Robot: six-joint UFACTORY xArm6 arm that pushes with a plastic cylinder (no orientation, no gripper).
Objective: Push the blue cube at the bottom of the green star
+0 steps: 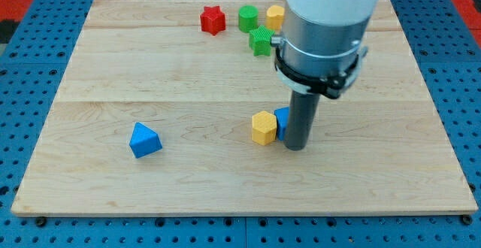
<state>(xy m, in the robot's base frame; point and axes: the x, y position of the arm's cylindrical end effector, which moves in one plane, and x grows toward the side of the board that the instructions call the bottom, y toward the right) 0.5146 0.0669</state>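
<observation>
The blue cube (282, 118) lies near the board's middle, mostly hidden behind my rod, with only its left edge showing. My tip (296, 147) rests on the board just right of and below the cube, touching or almost touching it. A yellow block (264, 128), roughly hexagonal, sits against the cube's left side. The green star (261, 41) lies near the view's top, above the cube and partly hidden by the arm's body on its right.
A red star (213, 20), a green cylinder-like block (248, 17) and a yellow block (275, 16) line the top edge. A blue triangular block (144, 140) lies at the lower left. The wooden board (150, 75) sits on a blue pegboard.
</observation>
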